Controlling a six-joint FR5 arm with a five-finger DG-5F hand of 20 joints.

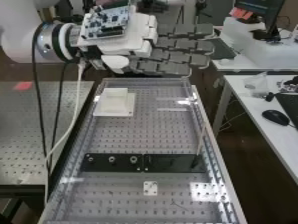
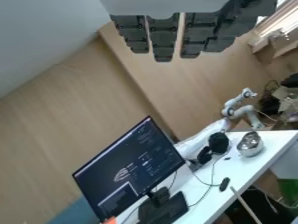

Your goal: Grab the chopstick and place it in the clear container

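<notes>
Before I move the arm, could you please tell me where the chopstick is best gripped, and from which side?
Probably pinch the upper half of the chopstick, coming in from the bench's middle. It is thin and stands nearly upright, its lower end at the black plate and its upper length free, while the bench's edge runs close by on the other side.

I've got a decent lane down the middle of the counter (image 1: 133, 137), right of the white block (image 1: 114, 103) in the high view, but the black strip (image 1: 169, 163) cuts across it, knobs (image 1: 112, 159) sticking up, chopstick (image 1: 201, 137) standing near its right end, and cables (image 1: 38, 90) hang off to the left
</notes>
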